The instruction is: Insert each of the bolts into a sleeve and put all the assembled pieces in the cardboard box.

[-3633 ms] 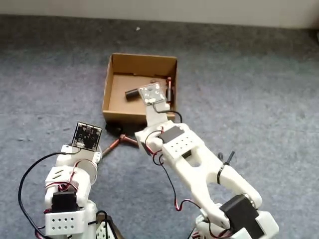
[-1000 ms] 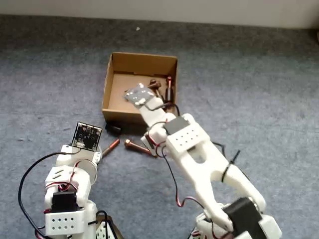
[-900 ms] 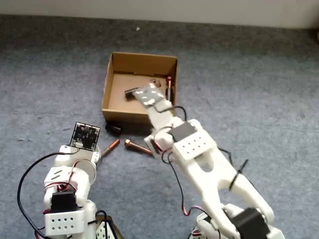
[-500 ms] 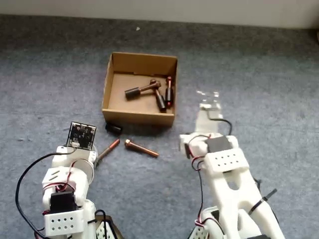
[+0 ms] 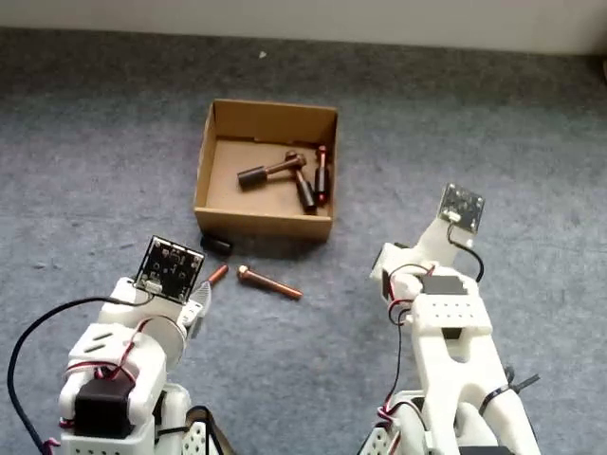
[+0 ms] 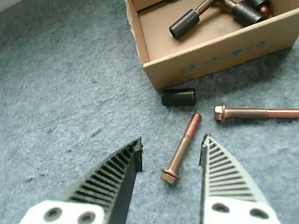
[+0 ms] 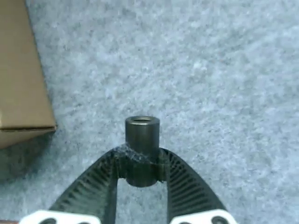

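Bolts outstanding: two, both loose on the carpet (image 5: 531, 123), on the near side of the cardboard box (image 5: 203, 175).

- First bolt (image 6: 181, 148): lies untouched between the fingers of the left gripper (image 6: 172, 140). Points its thread end far, toward a loose sleeve (image 6: 178, 97) just beside the box's near wall.
- Second bolt (image 6: 257, 113): lies to the right, head close to the first bolt's thread.
- Left gripper: spread wide, holds nothing.
- Right gripper (image 7: 140, 156): clamped on the held sleeve (image 7: 142, 133), black, bore facing away from the wrist. Hangs above bare carpet to the right of the box.
- Assembled pieces (image 5: 302, 180): three, already inside the box.

Risks, as judged:
- Held sleeve gripped near one end, most of its length beyond the fingertips. Likely to tilt or slip under an off-axis push from a bolt.
- Closing on the first bolt apt to roll it on the pile or nudge the second bolt, given the small gap between them.
- Loose sleeve very near the box wall, with little room for a finger on that side. Risk of shoving the box.

Views compared:
- From the left wrist view: first bolt's flanged head and full length, covered in the high view by the left arm (image 5: 133, 341).
- From the right wrist view: the grip on the held sleeve.
- From the high view: the count inside the box and the wide separation of the two arms.
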Robot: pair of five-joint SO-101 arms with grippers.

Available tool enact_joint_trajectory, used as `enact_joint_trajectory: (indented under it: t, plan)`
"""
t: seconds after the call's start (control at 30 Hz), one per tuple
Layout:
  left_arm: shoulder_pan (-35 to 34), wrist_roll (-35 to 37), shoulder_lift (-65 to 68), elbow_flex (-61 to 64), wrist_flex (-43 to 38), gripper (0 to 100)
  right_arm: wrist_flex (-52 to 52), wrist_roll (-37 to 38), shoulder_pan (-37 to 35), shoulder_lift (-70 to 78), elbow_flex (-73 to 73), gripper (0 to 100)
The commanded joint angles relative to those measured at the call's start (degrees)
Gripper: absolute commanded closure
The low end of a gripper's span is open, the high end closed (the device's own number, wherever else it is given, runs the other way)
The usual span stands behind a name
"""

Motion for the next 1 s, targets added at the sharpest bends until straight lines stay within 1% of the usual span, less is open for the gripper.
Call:
enact_joint_trajectory:
  t: [0.0,0.1,0.17,0.3,0.37,0.5,0.67,0.73,0.87,0.93,0.97]
  plan:
    - [5.9,2.7,10.3,-5.3,0.4,78,-1.5,-0.6,1.3,0.0,-0.6,99.4]
    - [10.6,6.2,21.9,-10.2,0.4,78,-1.5,-0.6,1.3,0.0,-0.6,99.4]
    - [13.8,10.1,30.3,-14.4,0.4,78,-1.5,-0.6,1.3,0.0,-0.6,99.4]
    - [19.6,24.1,46.3,-22.5,0.4,78,-1.5,-0.6,1.3,0.0,-0.6,99.4]
    - [21.3,29.5,53.4,-26.1,0.4,78,-1.5,-0.6,1.3,0.0,-0.5,99.4]
    - [22.2,33.8,65.8,-31.4,-1.1,78,-1.5,-0.6,1.3,0.0,-0.5,99.4]
    - [21.3,43.6,79.4,-32.9,-10.5,91,-1.5,-0.6,1.3,0.0,-0.5,99.4]
    - [21.1,46.6,83.7,-32.9,-14.3,95,-1.5,-0.6,1.3,0.0,-0.5,99.4]
    - [21.1,56.4,87.3,-33.0,-18.2,92,-1.5,-0.5,1.3,0.0,-0.5,99.4]
    - [21.4,60.7,87.0,-33.0,-18.4,88,-1.5,-0.5,1.3,0.0,-0.5,99.4]
    - [21.5,61.5,86.5,-33.0,-18.4,85,-1.5,-0.5,1.3,0.0,-0.5,99.4]
